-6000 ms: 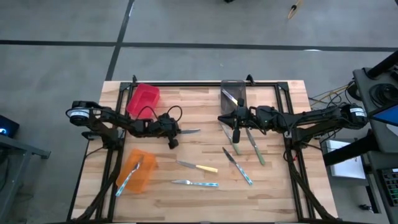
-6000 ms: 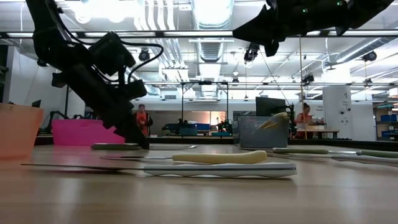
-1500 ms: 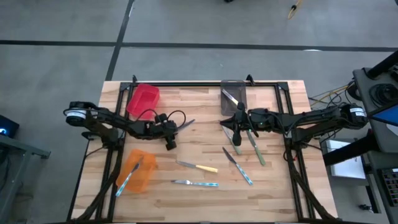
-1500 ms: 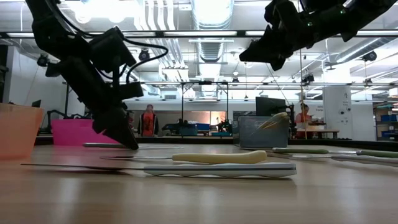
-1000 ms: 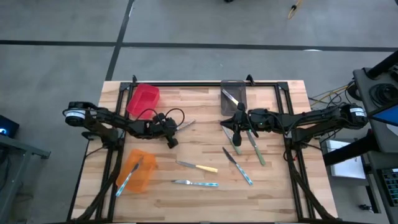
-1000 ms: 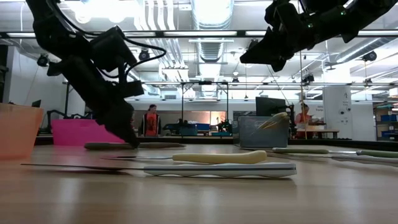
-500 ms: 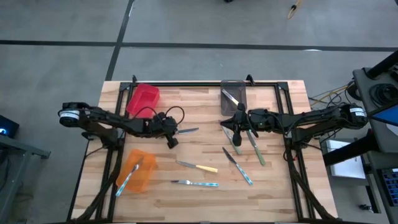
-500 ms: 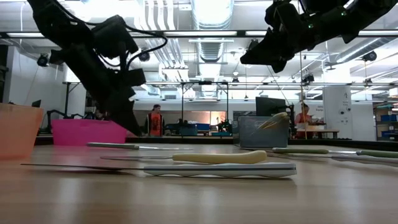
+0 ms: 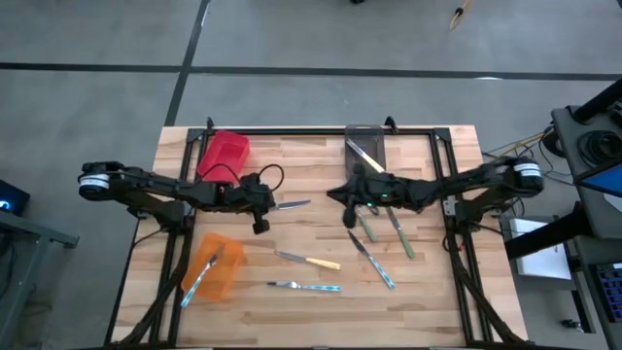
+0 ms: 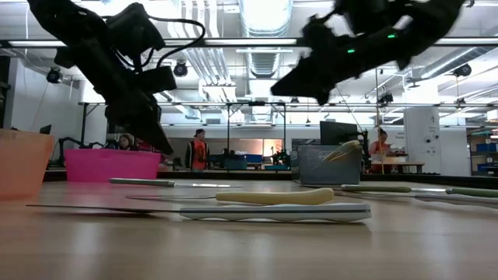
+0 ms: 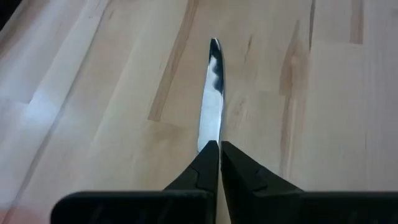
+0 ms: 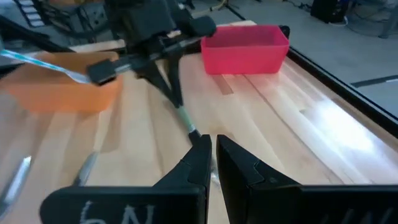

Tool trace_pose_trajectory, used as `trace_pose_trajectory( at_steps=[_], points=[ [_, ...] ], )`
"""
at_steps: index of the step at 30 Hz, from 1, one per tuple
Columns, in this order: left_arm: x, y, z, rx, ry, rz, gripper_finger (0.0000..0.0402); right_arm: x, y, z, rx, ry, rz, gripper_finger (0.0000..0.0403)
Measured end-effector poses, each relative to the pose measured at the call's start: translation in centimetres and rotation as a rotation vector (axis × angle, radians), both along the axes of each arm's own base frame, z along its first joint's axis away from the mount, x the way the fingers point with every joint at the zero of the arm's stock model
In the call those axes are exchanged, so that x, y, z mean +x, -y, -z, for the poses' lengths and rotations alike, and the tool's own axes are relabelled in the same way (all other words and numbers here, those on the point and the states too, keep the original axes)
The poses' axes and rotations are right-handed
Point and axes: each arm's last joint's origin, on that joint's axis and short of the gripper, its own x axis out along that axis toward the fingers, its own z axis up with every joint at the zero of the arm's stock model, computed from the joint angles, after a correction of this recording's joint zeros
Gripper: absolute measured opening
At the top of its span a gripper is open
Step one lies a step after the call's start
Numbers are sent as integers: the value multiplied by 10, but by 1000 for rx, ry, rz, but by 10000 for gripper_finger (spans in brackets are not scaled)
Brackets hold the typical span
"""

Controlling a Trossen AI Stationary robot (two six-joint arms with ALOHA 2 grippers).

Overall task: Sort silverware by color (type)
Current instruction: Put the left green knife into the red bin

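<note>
A silver-bladed knife point(image 9: 294, 205) lies flat on the wooden table left of centre; the left wrist view shows its blade point(image 11: 212, 93) beyond my fingers. My left gripper point(image 9: 273, 205) hangs shut just above the knife's handle end point(image 10: 165, 148), clear of it. My right gripper point(image 9: 335, 196) is shut and holds nothing. It hovers high over the table's middle point(image 10: 276, 92), pointing toward the left arm. Other silverware lies loose: a yellow-handled knife point(image 9: 313, 262), a light-blue one point(image 9: 309, 287), another blue one point(image 9: 377, 266) and two green ones point(image 9: 399, 234) point(image 9: 365, 225).
A red bin point(image 9: 224, 156) stands at the far left. An orange bin point(image 9: 215, 266) at the near left holds a light-blue knife point(image 9: 202, 280). A grey bin point(image 9: 364, 146) at the far middle holds a yellow-handled knife point(image 9: 362, 154). Bare wood lies near the front edge.
My left gripper has risen off the table and rolled a little, staying shut. The knife under it has turned from slanted to lying parallel to the table's far edge, and now rests alone. My right gripper has reached toward the table's left and sunk slightly.
</note>
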Motion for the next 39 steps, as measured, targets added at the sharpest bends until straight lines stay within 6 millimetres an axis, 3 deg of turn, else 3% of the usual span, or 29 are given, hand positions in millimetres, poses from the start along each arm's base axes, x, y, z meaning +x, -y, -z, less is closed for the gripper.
trace_pose_trajectory(
  at_steps=[10, 16, 24, 33, 39],
  points=[
    [-1, 0, 6, 4, -39, 4, 0, 63, 25, 14, -40, -255, 3, 17],
    [-2, 0, 6, -27, -30, -34, 0, 90, 27, 6, -63, -393, -30, 18],
    [-3, 1, 8, -54, -35, -25, 0, 104, 27, 13, 44, -500, -69, 18],
    [-3, 1, 9, -51, -38, -11, 2, 99, 18, 28, 211, -587, -4, 18],
    [-4, 1, 10, -44, -39, -3, 43, 101, 17, 29, 149, -561, -48, 18]
  ],
)
